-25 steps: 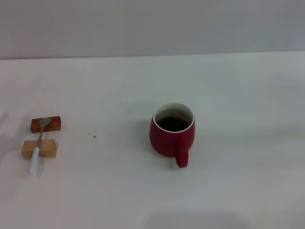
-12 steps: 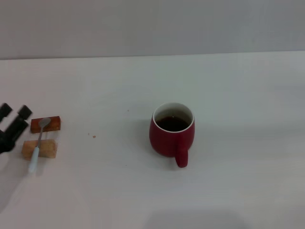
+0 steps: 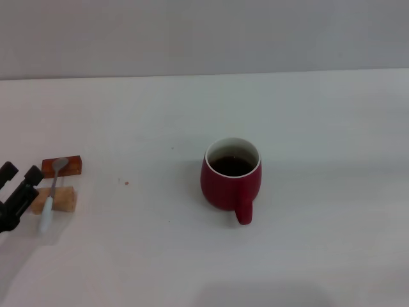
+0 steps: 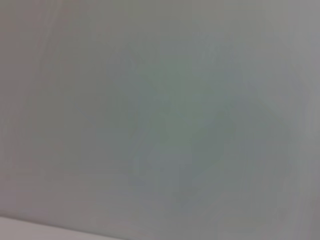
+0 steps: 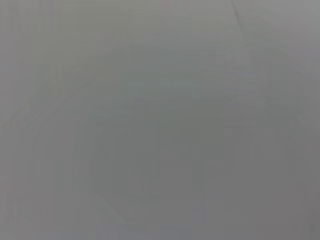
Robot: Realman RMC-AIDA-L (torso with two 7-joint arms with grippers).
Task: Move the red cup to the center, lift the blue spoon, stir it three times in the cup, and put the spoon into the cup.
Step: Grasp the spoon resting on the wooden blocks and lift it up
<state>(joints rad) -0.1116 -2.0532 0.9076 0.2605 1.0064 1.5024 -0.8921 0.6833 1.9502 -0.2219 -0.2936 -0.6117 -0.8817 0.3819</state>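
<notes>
The red cup (image 3: 231,181) stands near the middle of the white table (image 3: 319,128), with dark liquid inside and its handle toward me. The blue spoon (image 3: 51,194) lies at the far left across two small wooden blocks, its grey bowl on the dark red-brown block (image 3: 70,166) and its pale handle over the light block (image 3: 64,200). My left gripper (image 3: 19,174) is open at the left edge, just left of the spoon, its black fingers (image 3: 30,178) beside the handle and holding nothing. My right gripper is out of view. Both wrist views show only blank grey.
A tiny reddish speck (image 3: 126,183) lies on the table between the blocks and the cup. A grey wall (image 3: 204,32) runs behind the table's far edge.
My left gripper came into view from the left edge, then moved down and slightly right, closer to the spoon's handle. The cup and spoon have not moved.
</notes>
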